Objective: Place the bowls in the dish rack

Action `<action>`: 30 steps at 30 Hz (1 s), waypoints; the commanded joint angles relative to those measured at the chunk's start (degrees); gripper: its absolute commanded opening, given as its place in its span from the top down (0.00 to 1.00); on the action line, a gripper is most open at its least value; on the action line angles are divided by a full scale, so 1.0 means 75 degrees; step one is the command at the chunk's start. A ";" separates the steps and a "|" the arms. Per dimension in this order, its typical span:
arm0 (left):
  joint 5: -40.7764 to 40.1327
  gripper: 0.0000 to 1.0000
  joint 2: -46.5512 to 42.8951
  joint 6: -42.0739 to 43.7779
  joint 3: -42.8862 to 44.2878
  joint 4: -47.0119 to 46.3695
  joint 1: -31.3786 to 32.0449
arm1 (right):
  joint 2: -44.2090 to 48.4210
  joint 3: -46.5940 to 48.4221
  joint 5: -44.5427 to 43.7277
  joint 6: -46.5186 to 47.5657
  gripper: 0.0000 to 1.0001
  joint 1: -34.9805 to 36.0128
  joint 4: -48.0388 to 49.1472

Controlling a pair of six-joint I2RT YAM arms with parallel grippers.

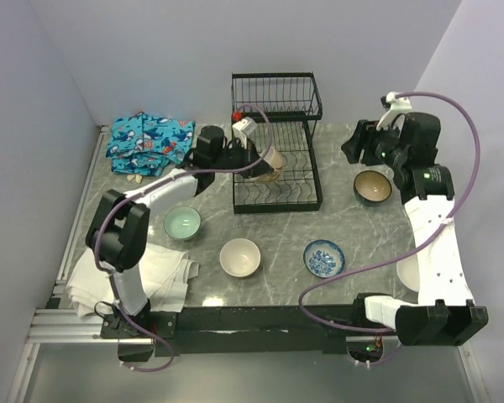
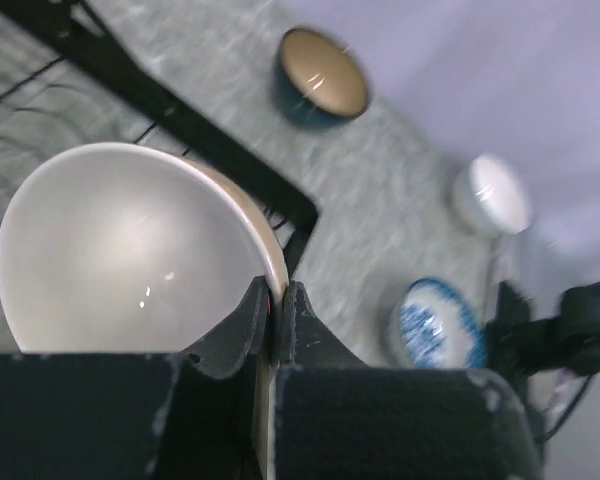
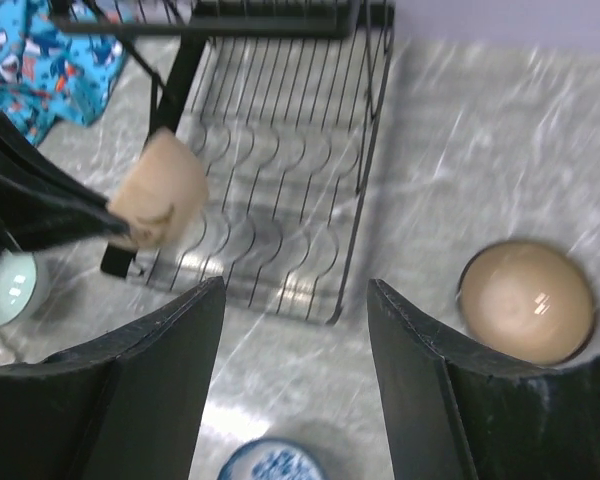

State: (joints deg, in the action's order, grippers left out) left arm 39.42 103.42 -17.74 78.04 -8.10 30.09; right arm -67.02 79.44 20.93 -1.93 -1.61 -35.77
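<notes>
The black wire dish rack (image 1: 277, 189) stands at the back middle of the table. My left gripper (image 1: 257, 159) is shut on the rim of a cream bowl (image 2: 130, 250), holding it tilted over the rack's (image 2: 180, 110) slotted floor. My right gripper (image 3: 295, 300) is open and empty, above the table just right of the rack (image 3: 280, 180). A dark bowl with a brown inside (image 1: 373, 186) sits below and beside it. On the table in front lie a pale green bowl (image 1: 182, 222), a cream bowl (image 1: 240, 257) and a blue-and-white bowl (image 1: 324, 258). A white bowl (image 2: 492, 195) is partly hidden by the right arm.
A blue patterned cloth (image 1: 147, 141) lies at the back left, beside the rack. White cloths (image 1: 155, 273) lie at the front left by the left arm's base. Walls close in the table on the left, back and right.
</notes>
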 commanded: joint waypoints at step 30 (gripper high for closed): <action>-0.1797 0.99 0.3544 -0.7010 0.1291 -0.7638 0.0418 | -0.0638 0.0377 0.0315 0.0469 0.35 -0.0102 -0.0036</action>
State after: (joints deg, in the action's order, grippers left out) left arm 29.41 132.51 -65.36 88.31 -56.36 33.12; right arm -71.40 81.19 23.00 1.15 -1.91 -36.71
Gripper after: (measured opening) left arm 0.051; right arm 0.656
